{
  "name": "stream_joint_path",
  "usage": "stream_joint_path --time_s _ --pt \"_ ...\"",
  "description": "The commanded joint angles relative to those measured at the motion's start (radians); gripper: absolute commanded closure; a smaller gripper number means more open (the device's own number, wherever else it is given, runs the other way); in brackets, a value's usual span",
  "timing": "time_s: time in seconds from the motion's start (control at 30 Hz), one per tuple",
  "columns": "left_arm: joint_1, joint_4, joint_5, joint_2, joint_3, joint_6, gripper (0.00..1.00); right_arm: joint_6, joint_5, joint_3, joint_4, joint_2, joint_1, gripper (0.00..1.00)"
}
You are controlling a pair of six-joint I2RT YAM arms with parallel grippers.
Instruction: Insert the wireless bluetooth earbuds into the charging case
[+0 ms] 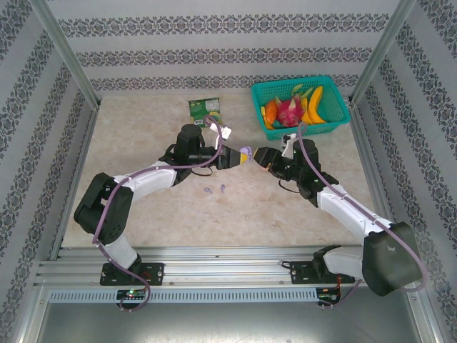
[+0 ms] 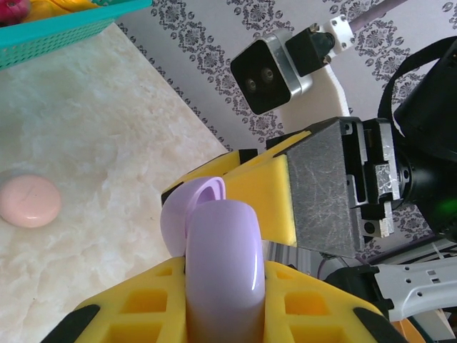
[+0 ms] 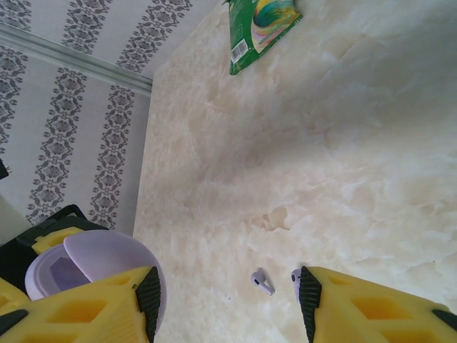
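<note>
My left gripper (image 1: 238, 156) is shut on a lavender charging case (image 2: 223, 264), held above the middle of the table with its lid (image 2: 191, 207) swung open. In the right wrist view the same case (image 3: 86, 266) sits by my left finger. My right gripper (image 3: 228, 304) is open, facing the case at close range, with nothing between its fingers. Two lavender earbuds lie on the table below: one (image 3: 261, 281) is in plain sight between the fingers, the other (image 3: 295, 283) is half hidden by the right fingertip. From above, the earbuds (image 1: 208, 190) lie just in front of the left gripper.
A pale pink round case (image 2: 28, 201) lies on the marble table. A teal basket (image 1: 300, 106) of toy fruit stands at the back right. A green packet (image 1: 205, 107) lies at the back centre. Patterned walls close in the sides and back.
</note>
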Motion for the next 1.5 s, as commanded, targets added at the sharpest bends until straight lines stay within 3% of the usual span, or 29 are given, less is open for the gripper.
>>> stream_joint_path --time_s 0.0,0.47,0.53,0.67,0.9,1.13,1.47 --pt "-0.008 0.066 0.044 -0.040 0.006 0.005 1.00 -0.026 0.002 0.013 -0.003 -0.002 -0.004 0.43" --pt "-0.008 -0.002 -0.021 -0.039 0.014 0.051 0.95 0.076 0.020 0.021 -0.059 -0.183 -0.001 0.31" --pt "-0.008 -0.005 -0.046 -0.047 0.011 0.058 0.91 0.110 0.050 0.042 -0.091 -0.182 0.002 0.29" --pt "-0.009 -0.007 -0.094 -0.066 0.005 0.069 0.87 0.215 0.128 0.082 -0.149 -0.153 0.017 0.26" --pt "-0.026 -0.003 -0.141 -0.067 0.006 0.080 0.94 0.355 0.249 0.134 -0.149 -0.095 0.079 0.24" --pt "-0.044 -0.003 -0.160 -0.049 0.016 0.087 0.96 0.471 0.287 0.168 -0.114 -0.015 0.125 0.24" --pt "-0.061 -0.016 -0.159 -0.024 0.038 0.095 0.96 0.498 0.292 0.223 -0.076 0.072 0.173 0.26"
